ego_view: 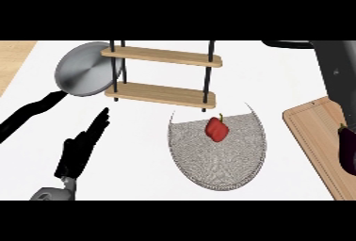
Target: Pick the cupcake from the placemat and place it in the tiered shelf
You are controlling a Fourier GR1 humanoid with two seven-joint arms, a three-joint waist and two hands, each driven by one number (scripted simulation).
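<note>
A small red item with a green stem (217,129), shaped like a pepper, lies on the far half of a grey woven placemat (219,162) at the centre of the white counter. Just behind the mat stands the tiered shelf, with a lower wooden tier (161,94) and an upper wooden tier (163,56) on black posts; both tiers are bare. My left hand (82,147) rests open at the lower left, fingers straight and pointing up toward the shelf, well left of the mat and touching nothing. My right hand does not show.
A grey pan (83,68) with a black handle (31,113) lies left of the shelf, partly behind its posts. A wooden cutting board (316,136) at the right edge carries a purple eggplant (348,148). A dark grey bulky shape (337,70) fills the upper right corner.
</note>
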